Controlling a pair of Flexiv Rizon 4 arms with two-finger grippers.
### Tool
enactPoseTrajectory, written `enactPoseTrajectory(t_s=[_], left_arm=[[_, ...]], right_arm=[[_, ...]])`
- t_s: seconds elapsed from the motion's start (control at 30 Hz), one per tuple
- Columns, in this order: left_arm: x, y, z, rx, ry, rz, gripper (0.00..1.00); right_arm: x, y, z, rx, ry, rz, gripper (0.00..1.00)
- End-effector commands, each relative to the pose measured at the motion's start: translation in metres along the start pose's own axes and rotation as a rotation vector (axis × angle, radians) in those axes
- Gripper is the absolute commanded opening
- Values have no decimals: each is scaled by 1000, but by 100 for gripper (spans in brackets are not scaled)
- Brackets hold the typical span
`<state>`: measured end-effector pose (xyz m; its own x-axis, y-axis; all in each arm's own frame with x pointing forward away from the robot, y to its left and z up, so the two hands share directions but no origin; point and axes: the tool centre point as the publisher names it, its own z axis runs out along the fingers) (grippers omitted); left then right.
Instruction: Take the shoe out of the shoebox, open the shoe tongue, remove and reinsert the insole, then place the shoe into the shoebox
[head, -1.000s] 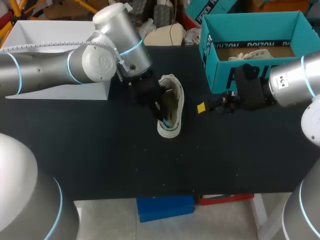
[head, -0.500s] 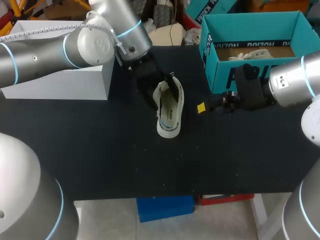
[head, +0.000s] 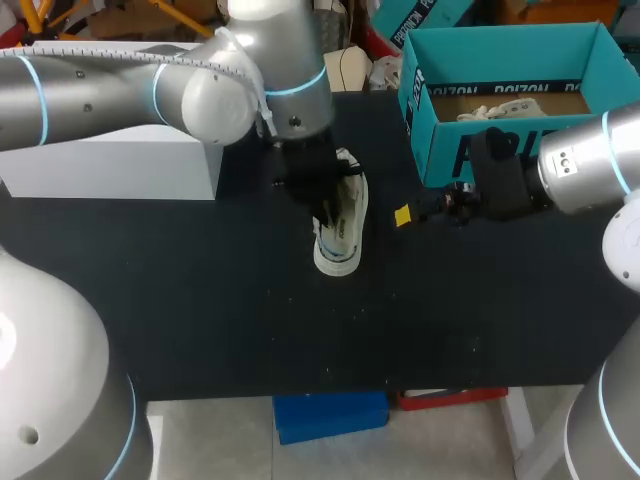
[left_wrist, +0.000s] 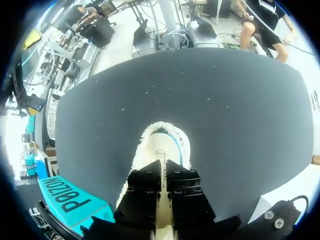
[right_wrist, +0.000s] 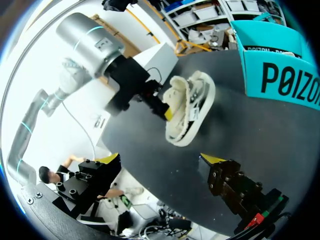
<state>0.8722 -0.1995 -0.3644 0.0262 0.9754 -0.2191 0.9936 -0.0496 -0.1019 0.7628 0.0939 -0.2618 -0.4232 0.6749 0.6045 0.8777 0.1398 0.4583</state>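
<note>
A cream-white fabric shoe (head: 342, 236) lies out on the black cloth-covered table (head: 200, 300), near its middle. Its heel points toward the robot's side and its toe toward the far edge. It is outside the teal cardboard shoebox (head: 470, 150), which stands open-topped at the far right of the table and does not touch the shoe. The left arm comes across from its side and hangs right over the shoe. The left gripper (left_wrist: 163, 170) is pushed down into the shoe's opening, with the rounded heel showing just ahead of it in the left wrist view. Whether it is actually pinching any part of the shoe I cannot tell, since its end is buried in the shoe. From the right wrist view the shoe seems tipped a little, its opening turned toward the left arm. The right gripper (right_wrist: 162, 159) hovers well above the table between the shoe and the shoebox, beside the shoe and not touching it. Its yellow-tipped fingers (right_wrist: 212, 159) are spread wide with only bare table between them. A plain white rectangular box (head: 110, 170) stands at the far left of the table, behind the left arm.
</note>
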Motion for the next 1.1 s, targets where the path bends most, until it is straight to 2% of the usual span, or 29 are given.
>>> enactPoseTrajectory(t_s=[0.03,0.47,0.6,0.7,0.9,1.0,1.1], left_arm=[[2,0,10,-6,12,-7,0],[8,-4,48,40,42,-33,0],[9,-4,55,52,48,-35,0],[7,-2,51,45,21,-34,0],[-8,-3,10,46,-113,-88,0],[-17,2,-26,89,-270,-184,0],[-22,14,-60,66,-377,-237,0]], right_arm=[[0,0,0,2,-1,1,100],[0,0,0,2,-1,1,100],[0,0,0,2,-1,1,100],[0,0,0,2,-1,1,100],[0,0,0,2,-1,1,100],[0,0,0,2,-1,1,100],[0,0,0,2,-1,1,100]])
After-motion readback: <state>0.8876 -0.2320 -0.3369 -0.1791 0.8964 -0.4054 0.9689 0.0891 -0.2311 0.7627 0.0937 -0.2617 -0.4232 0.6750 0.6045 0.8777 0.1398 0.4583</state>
